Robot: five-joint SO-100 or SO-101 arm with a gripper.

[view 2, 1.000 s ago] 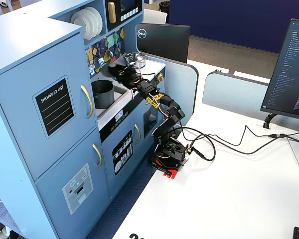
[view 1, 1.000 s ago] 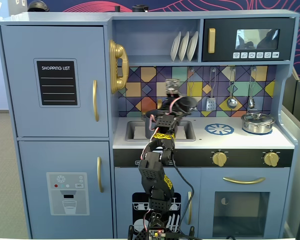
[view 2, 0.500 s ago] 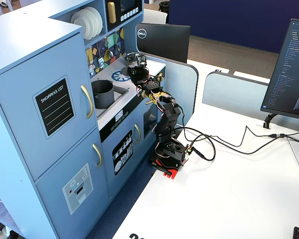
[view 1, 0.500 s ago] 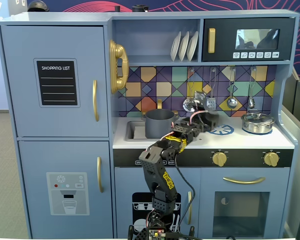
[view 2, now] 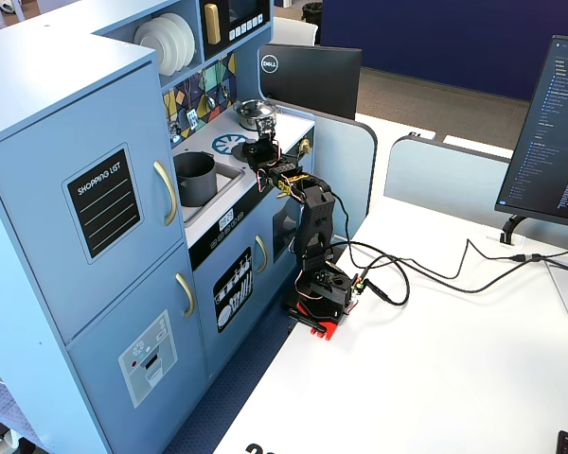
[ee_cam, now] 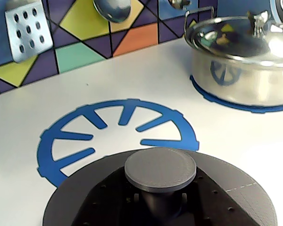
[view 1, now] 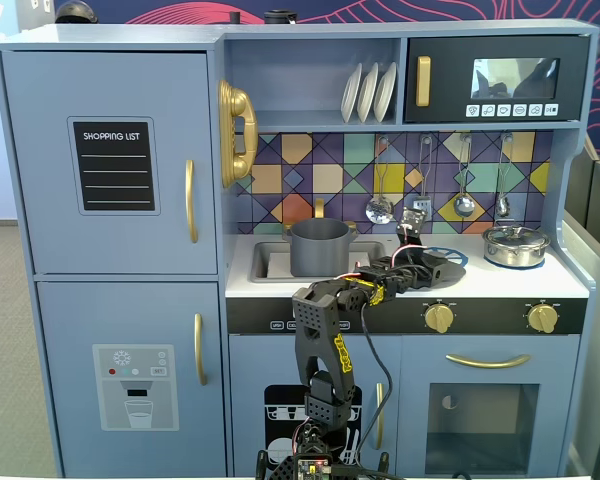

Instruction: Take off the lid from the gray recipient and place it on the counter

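The dark gray lid (ee_cam: 75, 200) fills the bottom of the wrist view, with its round knob (ee_cam: 160, 168) facing the camera. My gripper (ee_cam: 160, 201) is shut on the stem under the knob. The lid sits low over the white counter (ee_cam: 19, 127) and covers the near part of the blue burner print (ee_cam: 85, 136). In a fixed view my gripper (view 1: 432, 268) holds the lid (view 1: 448, 266) right of the sink. The gray pot (view 1: 320, 248) stands open in the sink and also shows in the other fixed view (view 2: 196, 178). I cannot tell whether the lid touches the counter.
A shiny silver pot with its lid (ee_cam: 245, 61) stands on the right burner print, close beyond the gray lid; it also shows in both fixed views (view 1: 516, 245) (view 2: 257, 113). Utensils (view 1: 380, 210) hang on the tiled back wall. The arm's base (view 2: 322, 288) stands on the white table.
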